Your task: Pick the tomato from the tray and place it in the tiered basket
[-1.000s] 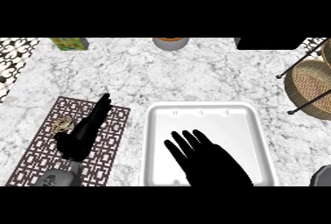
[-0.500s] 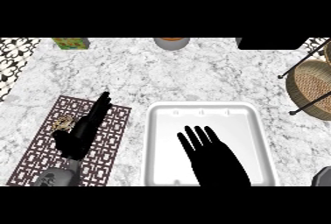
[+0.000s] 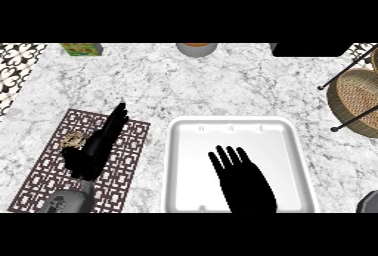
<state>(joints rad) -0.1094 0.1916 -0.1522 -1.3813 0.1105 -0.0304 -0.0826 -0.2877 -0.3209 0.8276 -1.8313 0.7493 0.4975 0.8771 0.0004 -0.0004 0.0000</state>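
Counter [image 3: 221, 85]: grey-white marble, fills the view.

Tray [image 3: 280, 135]: white, rectangular, rounded corners. Sits near, right of centre. Shows bare white floor wherever not covered by the hand.

Mat [image 3: 52, 170]: dark lattice pattern, lies left of tray, slightly skewed, cut off at near edge.

Basket [image 3: 353, 100]: woven tier on black wire frame. Stands at right edge, farther back than the tray's right corner, apart from it, only partly in view.

Right hand [image 3: 247, 187]: black, enters from near edge, sits over near half of tray, palm down. Fingers [image 3: 229, 157] straight, slightly spread, pointing far. Open, grips nothing visible. Cannot tell if touching tray floor.

Left hand [image 3: 92, 152]: black, over the mat, seen edge-on, fingertips [image 3: 118, 114] pointing far and slightly right. Straight fingers, holds nothing. Grey forearm [image 3: 70, 201] behind it at near edge.

Dark block [image 3: 310, 49]: far right of counter, cut off by top of view.

Pot [image 3: 196, 48]: grey, orange inside, far centre, mostly cut off.

Green box [image 3: 81, 48]: far left, partly cut off.

Grey object [image 3: 369, 201]: near-right corner, too cropped to identify.

Small brownish thing [image 3: 72, 140]: on mat, just left of left hand, too small to identify.

Tomato: not visible. Cannot tell where it is, since right hand covers part of tray.
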